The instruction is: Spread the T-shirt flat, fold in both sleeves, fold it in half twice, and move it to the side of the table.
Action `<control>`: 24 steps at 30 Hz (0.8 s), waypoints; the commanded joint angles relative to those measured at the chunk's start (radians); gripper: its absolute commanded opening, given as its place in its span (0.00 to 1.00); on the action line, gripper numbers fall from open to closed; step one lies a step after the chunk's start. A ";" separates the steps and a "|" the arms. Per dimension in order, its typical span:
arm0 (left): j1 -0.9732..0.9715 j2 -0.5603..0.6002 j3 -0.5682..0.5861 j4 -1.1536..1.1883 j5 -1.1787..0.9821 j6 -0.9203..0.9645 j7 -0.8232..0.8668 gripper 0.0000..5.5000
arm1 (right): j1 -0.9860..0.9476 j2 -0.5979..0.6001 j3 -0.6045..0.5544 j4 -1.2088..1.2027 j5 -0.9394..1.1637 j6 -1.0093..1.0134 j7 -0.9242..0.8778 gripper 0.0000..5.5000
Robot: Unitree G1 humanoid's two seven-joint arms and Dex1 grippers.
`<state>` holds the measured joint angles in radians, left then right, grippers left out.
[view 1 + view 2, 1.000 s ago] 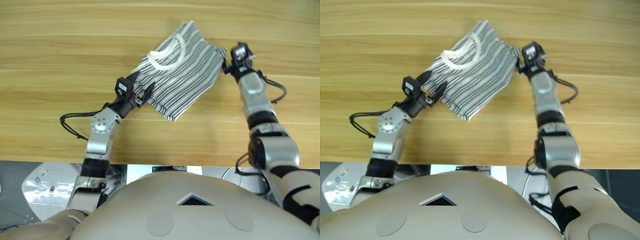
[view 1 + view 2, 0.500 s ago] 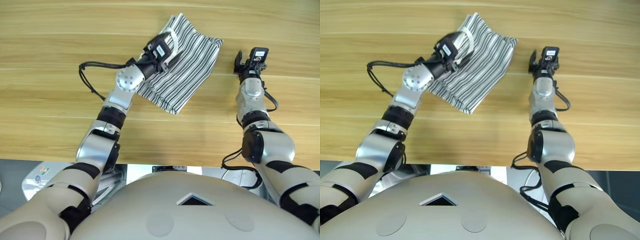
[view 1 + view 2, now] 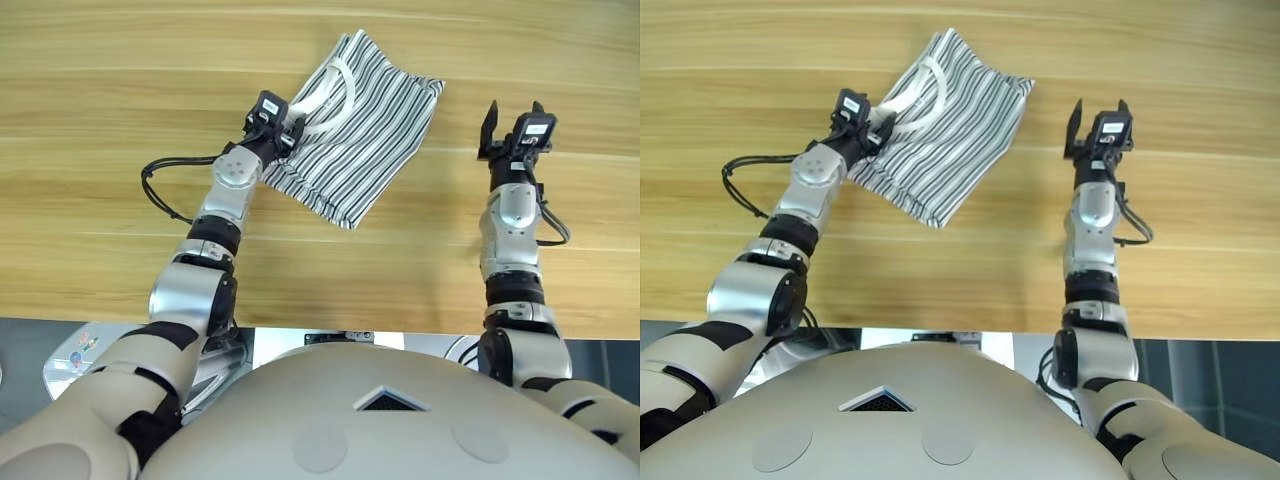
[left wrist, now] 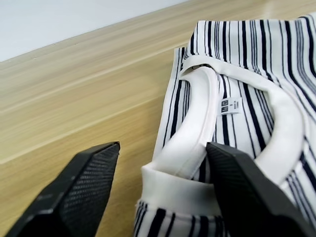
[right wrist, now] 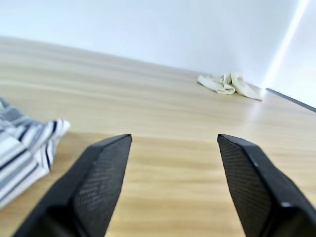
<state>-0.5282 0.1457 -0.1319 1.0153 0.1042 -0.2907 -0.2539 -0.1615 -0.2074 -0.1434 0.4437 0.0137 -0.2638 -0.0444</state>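
The striped T-shirt [image 3: 365,135] lies folded into a small tilted rectangle on the wooden table, its white collar [image 4: 197,128] on top at the left end. My left gripper [image 3: 288,126] is open at the shirt's left edge, with the collar just in front of and between its fingers [image 4: 86,180]. My right gripper [image 3: 513,108] is open over bare wood, a short way right of the shirt's right corner [image 5: 47,131] and apart from it.
The table [image 3: 120,150] stretches wide to the left, right and behind the shirt. Its front edge [image 3: 350,325] runs close to my body. A crumpled cream cloth [image 5: 228,84] lies far off on the table.
A second ago both grippers were at the shirt's edges. The right one has come off the right corner and moved right. The left one went over the collar, then drew back to the left edge.
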 commanded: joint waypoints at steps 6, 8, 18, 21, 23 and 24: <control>0.619 0.174 -0.067 -0.687 -0.066 0.037 -0.241 0.59 | -0.001 0.036 0.087 -0.040 -0.105 0.087 -0.031 0.58; 0.786 0.201 -0.060 -0.922 -0.151 0.044 -0.268 0.59 | 0.014 0.034 0.124 -0.038 -0.147 0.107 -0.022 0.58; 1.003 0.154 -0.017 -1.301 -0.297 0.122 -0.181 0.59 | 0.210 -0.038 0.240 -0.326 -0.217 0.222 0.131 0.58; 1.019 0.103 -0.048 -1.343 -0.352 0.094 -0.190 0.59 | 0.353 -0.153 0.174 -0.477 -0.182 0.218 0.240 0.58; 1.037 0.106 -0.138 -1.370 -0.343 0.034 -0.260 0.59 | 0.427 -0.193 0.118 -0.566 -0.083 0.188 0.316 0.58; 1.028 0.110 -0.168 -1.356 -0.331 0.011 -0.288 0.59 | 0.467 -0.202 0.109 -0.635 -0.011 0.144 0.369 0.58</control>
<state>0.5046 0.2514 -0.2444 -0.3403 -0.2417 -0.2437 -0.4954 0.2553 -0.3878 -0.0129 -0.0842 -0.0976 -0.0605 0.2472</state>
